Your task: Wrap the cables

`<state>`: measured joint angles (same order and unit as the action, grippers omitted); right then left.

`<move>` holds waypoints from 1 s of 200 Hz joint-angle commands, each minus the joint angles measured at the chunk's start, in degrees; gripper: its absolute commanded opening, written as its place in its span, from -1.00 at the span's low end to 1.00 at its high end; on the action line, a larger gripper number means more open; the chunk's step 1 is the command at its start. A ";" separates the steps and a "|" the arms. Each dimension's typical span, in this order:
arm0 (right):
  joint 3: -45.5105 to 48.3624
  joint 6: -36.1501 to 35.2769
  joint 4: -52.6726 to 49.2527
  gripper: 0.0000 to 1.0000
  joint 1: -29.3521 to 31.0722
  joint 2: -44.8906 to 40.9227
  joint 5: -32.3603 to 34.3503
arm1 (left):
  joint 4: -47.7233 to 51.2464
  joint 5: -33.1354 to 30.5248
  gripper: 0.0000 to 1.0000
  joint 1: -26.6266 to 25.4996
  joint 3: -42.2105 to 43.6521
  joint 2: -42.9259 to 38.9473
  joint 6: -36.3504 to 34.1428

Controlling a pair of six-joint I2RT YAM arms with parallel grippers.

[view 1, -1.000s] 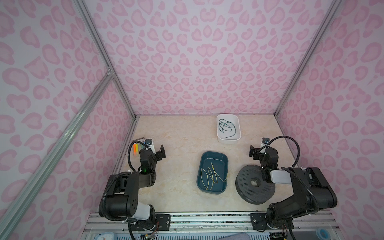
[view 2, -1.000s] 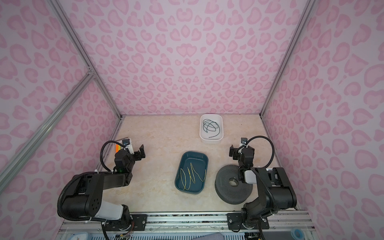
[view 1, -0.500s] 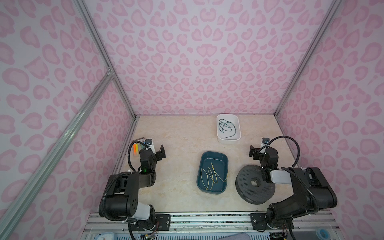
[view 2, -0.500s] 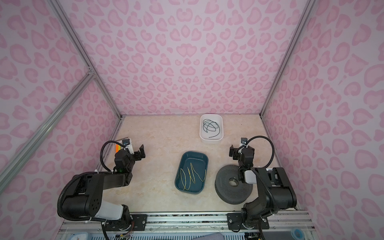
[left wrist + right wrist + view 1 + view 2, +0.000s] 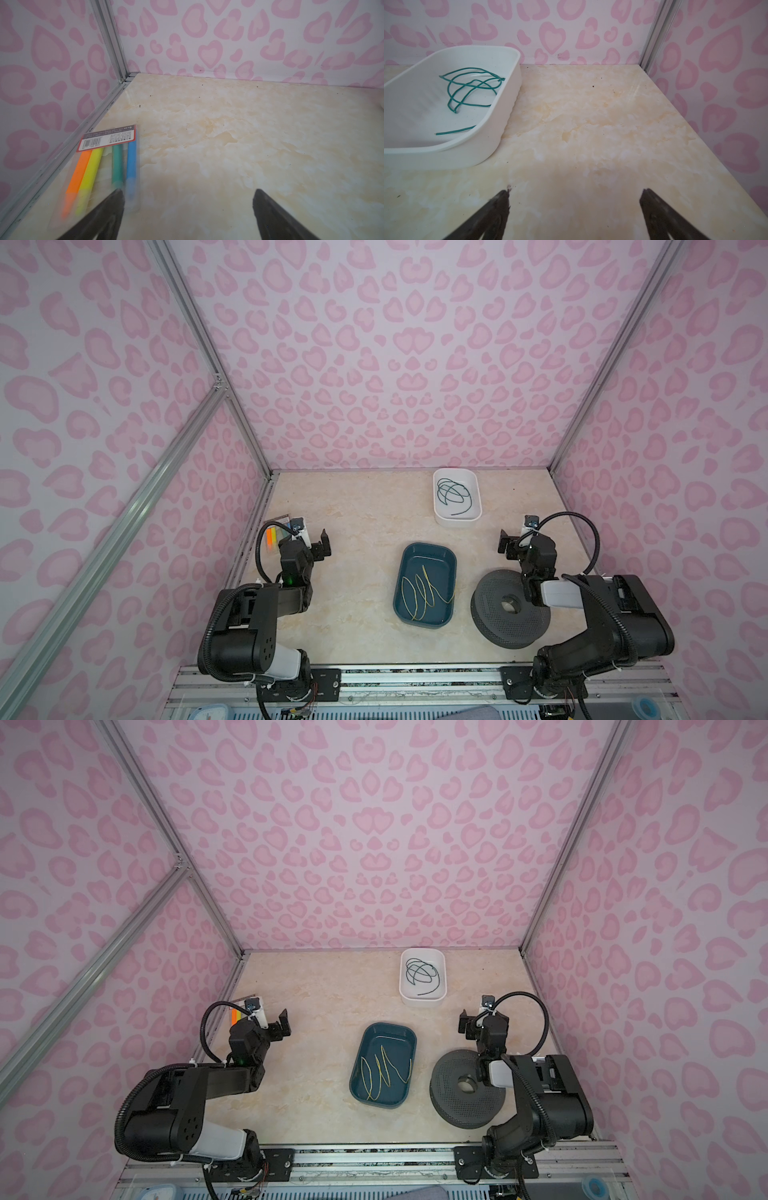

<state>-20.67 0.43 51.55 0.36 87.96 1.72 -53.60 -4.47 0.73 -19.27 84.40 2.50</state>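
Over the last second I can find no change at all. My left gripper [image 5: 188, 192] hangs where it did, off to the left of the teal tray [image 5: 428, 546], its jaws as wide apart as before. My right gripper [image 5: 575, 191] is likewise unmoved, off to the right of the tray, its jaws just as wide. The yellow wire [image 5: 428, 587] lies in the tray in the same loose loops. In both top views neither of my arms has shifted, and the tray itself sits on the same spot.
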 commanded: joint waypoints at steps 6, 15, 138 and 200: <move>0.18 0.20 1.98 1.00 -0.01 0.09 0.74 | -1.22 0.28 0.96 0.01 -0.13 -0.05 0.13; 0.15 0.19 1.94 1.00 -0.04 0.10 0.74 | -1.23 0.23 0.95 0.05 -0.13 -0.07 0.13; 0.01 0.38 1.62 1.00 -0.05 0.05 1.09 | -1.19 0.32 0.96 0.01 -0.31 0.07 0.22; 0.10 -0.15 1.63 1.00 -0.01 0.06 0.42 | -1.59 0.24 0.95 0.11 -0.11 -0.39 0.13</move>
<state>-20.69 0.45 51.51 0.32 87.96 1.91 -53.60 -4.47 0.75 -19.25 84.40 2.50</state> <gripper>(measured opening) 0.998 0.977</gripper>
